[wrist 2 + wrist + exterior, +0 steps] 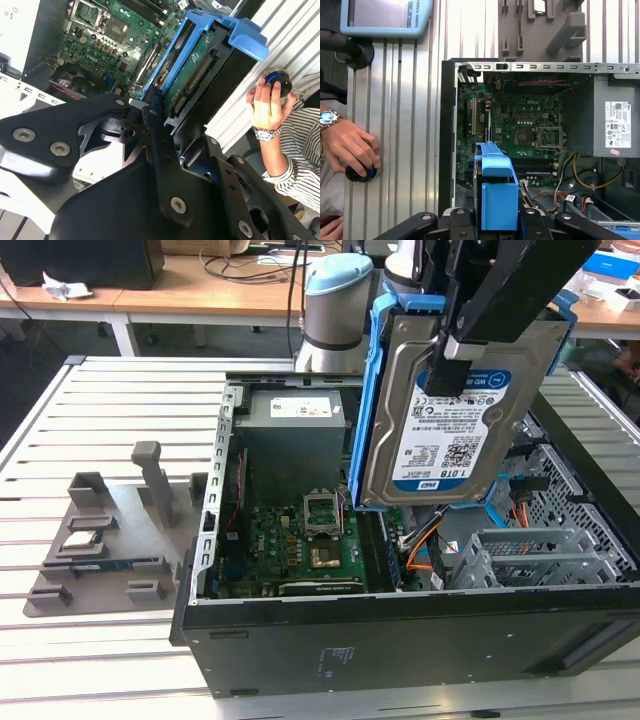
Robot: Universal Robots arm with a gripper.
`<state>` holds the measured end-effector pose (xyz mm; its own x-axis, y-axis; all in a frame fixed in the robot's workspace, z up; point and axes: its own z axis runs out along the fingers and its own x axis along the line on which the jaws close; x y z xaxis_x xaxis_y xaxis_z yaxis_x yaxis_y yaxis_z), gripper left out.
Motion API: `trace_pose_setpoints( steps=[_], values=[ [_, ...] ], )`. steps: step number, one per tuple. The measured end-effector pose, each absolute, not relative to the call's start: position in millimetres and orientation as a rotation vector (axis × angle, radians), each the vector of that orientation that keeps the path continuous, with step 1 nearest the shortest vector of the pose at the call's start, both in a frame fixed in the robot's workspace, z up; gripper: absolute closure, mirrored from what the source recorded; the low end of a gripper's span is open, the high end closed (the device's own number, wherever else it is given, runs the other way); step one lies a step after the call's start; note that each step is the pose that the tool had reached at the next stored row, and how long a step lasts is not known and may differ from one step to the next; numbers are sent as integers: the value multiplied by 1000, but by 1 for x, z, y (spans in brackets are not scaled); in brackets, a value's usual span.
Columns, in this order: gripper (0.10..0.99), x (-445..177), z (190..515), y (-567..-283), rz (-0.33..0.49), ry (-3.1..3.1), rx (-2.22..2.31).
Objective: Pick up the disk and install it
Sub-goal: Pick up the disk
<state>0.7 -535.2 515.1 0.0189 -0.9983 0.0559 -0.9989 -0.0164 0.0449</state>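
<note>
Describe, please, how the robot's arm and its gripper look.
The arm is a thick silver-grey cylinder topped by a rounded pale-blue joint cap. The gripper is matte black, built from flat, angular metal links joined at pivots and dotted with silver screw heads.

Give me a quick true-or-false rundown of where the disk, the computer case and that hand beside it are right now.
1. The end effector grips the disk above the open computer case. True.
2. The disk is already installed. False: it hangs in the air, outside the grey metal bay.
3. A person's hand rests on a small round black-and-blue device on the table. True.
4. The case's side is closed. False: it is open, with the circuit board showing.
5. The plastic around the disk is red. False: the frame is blue.
</note>
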Motion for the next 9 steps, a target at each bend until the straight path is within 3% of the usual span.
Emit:
trace_pose_setpoints(
  steps=[4, 9],
  values=[
    [722, 1, 515, -541, 12, -2152, 2191],
    [722, 1, 514, -550, -63, -2185, 2227]
  ],
)
